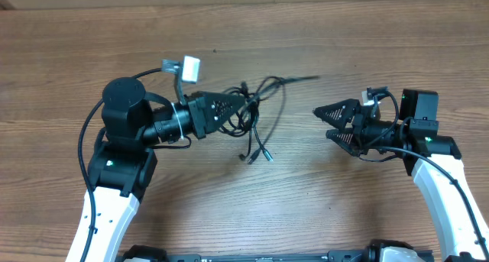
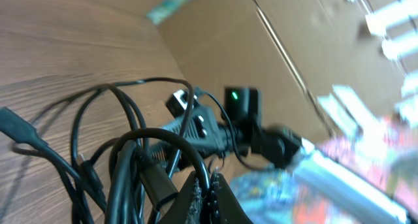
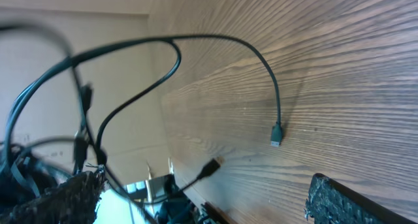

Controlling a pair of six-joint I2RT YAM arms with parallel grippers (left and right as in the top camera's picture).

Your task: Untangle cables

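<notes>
The cables (image 1: 243,117) form a knotted bundle right at the tip of the left claw (image 1: 239,107). Its fingers are pressed together, and in its own wrist view a cord of the cables (image 2: 130,155) runs down into the seam of the left claw (image 2: 210,185). It therefore reads as clamped on the bundle, probably to anchor the knot while the other arm works.

A long strand (image 1: 294,80) trails from that tip toward the right claw's side, and two plug ends (image 1: 258,155) lie or hang just below it. The right claw (image 1: 321,122) stands apart from the bundle with its fingers spread wide and holding nothing. It faces the left claw across bare table (image 1: 382,48), a pose that suits reaching in for a free strand. Ahead of the right claw (image 3: 206,178), one of the cables (image 3: 196,38) arcs through the air to a small plug (image 3: 276,136) near the wood, which suggests the bundle is partly raised.

Which cord is pinched, how many there are and how they cross cannot be told. From above, the left claw's body covers the near side of the knot. The left wrist view is blurred on its right half. Whether the plug ends touch the table is unclear.
</notes>
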